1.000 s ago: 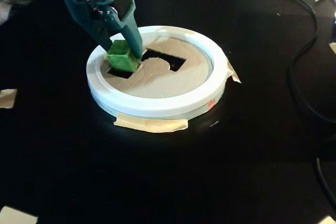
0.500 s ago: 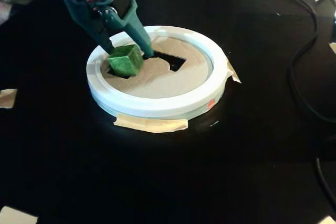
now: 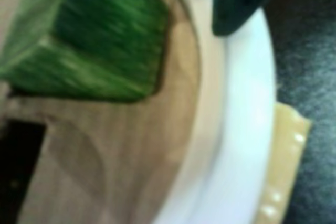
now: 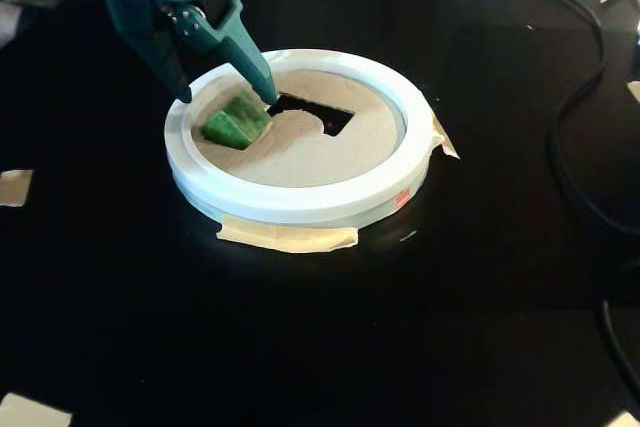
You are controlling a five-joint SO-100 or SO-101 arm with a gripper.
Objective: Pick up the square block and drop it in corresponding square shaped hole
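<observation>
Looking largest first, we see the taped-down white ring (image 4: 300, 202) (tape likely keeps it from sliding), its cardboard lid (image 4: 300, 152), our gripper (image 4: 225, 97) with jaws spread, then the green block (image 4: 236, 121) lying tilted beside the square hole (image 4: 312, 113).

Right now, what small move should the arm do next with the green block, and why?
Probably nudge the green block sideways toward the dark hole. The block lies on the cardboard disc inside the white ring, beside the hole, not in it. The gripper looks open around it, gripping nothing.
</observation>
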